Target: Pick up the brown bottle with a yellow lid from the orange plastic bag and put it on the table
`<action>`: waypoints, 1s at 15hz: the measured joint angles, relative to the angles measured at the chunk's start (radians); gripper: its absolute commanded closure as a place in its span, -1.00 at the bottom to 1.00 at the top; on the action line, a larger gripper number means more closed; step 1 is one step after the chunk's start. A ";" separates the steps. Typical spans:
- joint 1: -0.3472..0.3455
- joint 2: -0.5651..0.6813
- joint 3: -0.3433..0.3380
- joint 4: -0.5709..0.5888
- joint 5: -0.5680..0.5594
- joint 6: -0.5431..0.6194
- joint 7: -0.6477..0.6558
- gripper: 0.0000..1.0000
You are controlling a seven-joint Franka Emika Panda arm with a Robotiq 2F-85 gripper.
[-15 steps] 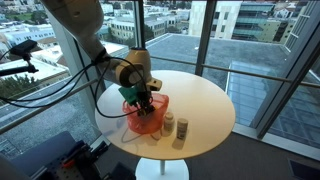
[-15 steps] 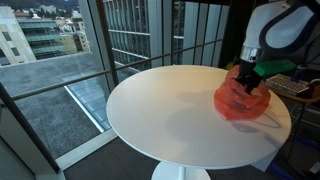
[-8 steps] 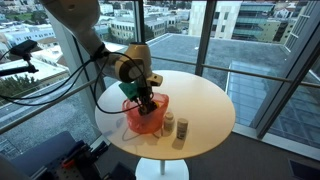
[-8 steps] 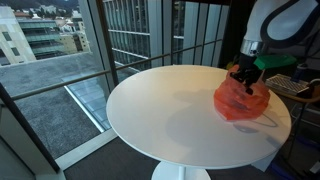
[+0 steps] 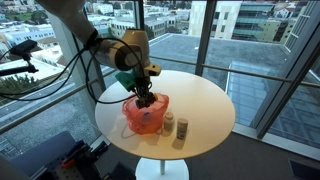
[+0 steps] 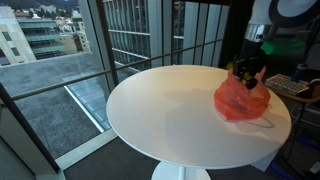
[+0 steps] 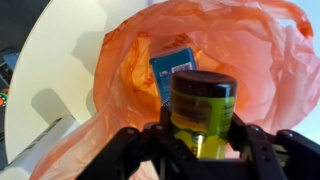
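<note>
The gripper (image 7: 203, 136), pinching the bottle (image 7: 203, 98) above the orange plastic bag (image 7: 275, 70), may drop it if its smooth sides slip.

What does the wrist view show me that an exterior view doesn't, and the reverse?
Only the wrist view: the inside of the orange bag, with a blue packet lying in it, and the bottle held between the fingers. Only an exterior view: two small bottles standing on the table beside the bag. Both: the bag, the white tabletop and the gripper at the bag's mouth.
</note>
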 measured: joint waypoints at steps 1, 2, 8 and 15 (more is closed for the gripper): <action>-0.001 -0.018 0.003 -0.002 0.000 -0.018 -0.007 0.43; -0.002 -0.037 0.006 -0.003 0.000 -0.041 -0.014 0.43; -0.009 -0.158 0.034 -0.029 0.009 -0.148 -0.115 0.43; 0.025 -0.250 0.127 -0.085 0.075 -0.200 -0.346 0.43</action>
